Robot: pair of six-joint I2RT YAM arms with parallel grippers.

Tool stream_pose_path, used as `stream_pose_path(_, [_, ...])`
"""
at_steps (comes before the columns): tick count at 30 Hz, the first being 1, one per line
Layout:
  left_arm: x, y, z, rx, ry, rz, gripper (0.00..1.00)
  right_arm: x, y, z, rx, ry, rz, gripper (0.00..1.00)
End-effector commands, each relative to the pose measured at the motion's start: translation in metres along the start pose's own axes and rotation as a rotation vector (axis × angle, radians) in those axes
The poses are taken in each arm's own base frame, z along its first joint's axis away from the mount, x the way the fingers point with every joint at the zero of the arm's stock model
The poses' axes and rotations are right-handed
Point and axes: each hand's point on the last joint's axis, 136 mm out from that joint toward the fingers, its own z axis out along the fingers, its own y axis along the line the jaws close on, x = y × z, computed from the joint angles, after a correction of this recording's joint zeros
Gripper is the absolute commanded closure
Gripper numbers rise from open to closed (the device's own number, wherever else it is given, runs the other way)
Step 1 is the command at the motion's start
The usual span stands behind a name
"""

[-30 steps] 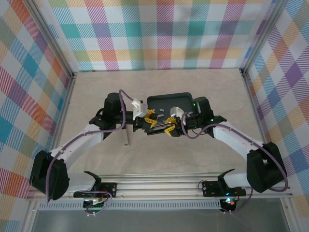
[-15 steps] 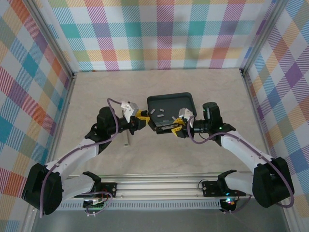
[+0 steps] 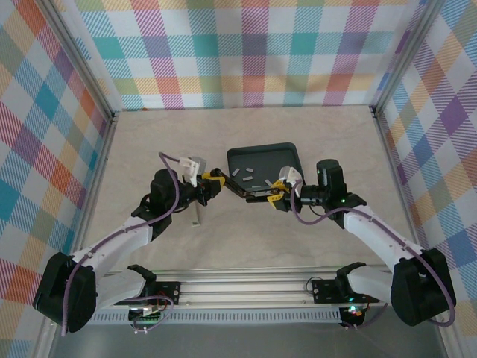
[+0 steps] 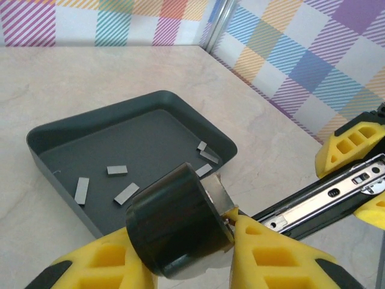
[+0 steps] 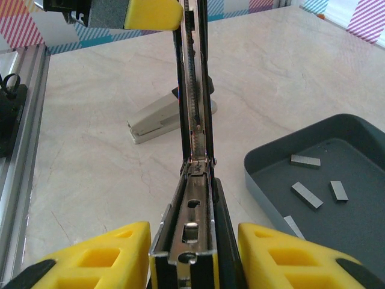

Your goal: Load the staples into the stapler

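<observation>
The left gripper [image 4: 180,256] is closed on the round black end of the open black stapler [image 4: 171,226]. The right gripper [image 5: 192,259] pinches its metal rail at the other end, so it is held between them just beside the dark tray [image 4: 90,120]. The staples [image 4: 117,171] lie loose on the floor of this tray, and a grey stapler [image 5: 157,120] lies on the table [image 5: 90,180].

Your left gripper [image 3: 216,180] now sits lower and farther from the right gripper, the stapler [image 3: 250,195] stretched between them; more of the tray [image 3: 294,160] and staples [image 3: 244,174] shows.
</observation>
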Motion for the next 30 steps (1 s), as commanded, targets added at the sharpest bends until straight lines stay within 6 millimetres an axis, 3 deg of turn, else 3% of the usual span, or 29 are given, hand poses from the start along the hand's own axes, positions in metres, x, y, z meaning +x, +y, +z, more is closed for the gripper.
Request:
stream_pose_path(1, [0.028, 0.089, -0.016, -0.409, 0.048, -0.068, 0.89, -0.038, 0.029, -0.014, -0.122, -0.144, -0.110, 1.00])
stream_pose_path(16, [0.065, 0.111, -0.022, -0.527, 0.163, -0.176, 0.86, -0.035, 0.033, -0.016, -0.111, -0.159, -0.110, 1.00])
stream_pose_path(22, [0.076, 0.117, -0.023, -0.562, 0.189, -0.210, 0.68, -0.038, 0.034, -0.019, -0.103, -0.170, -0.120, 1.00])
stream_pose_path(30, [0.082, 0.122, -0.024, -0.597, 0.210, -0.226, 0.57, -0.040, 0.036, -0.021, -0.100, -0.180, -0.124, 1.00])
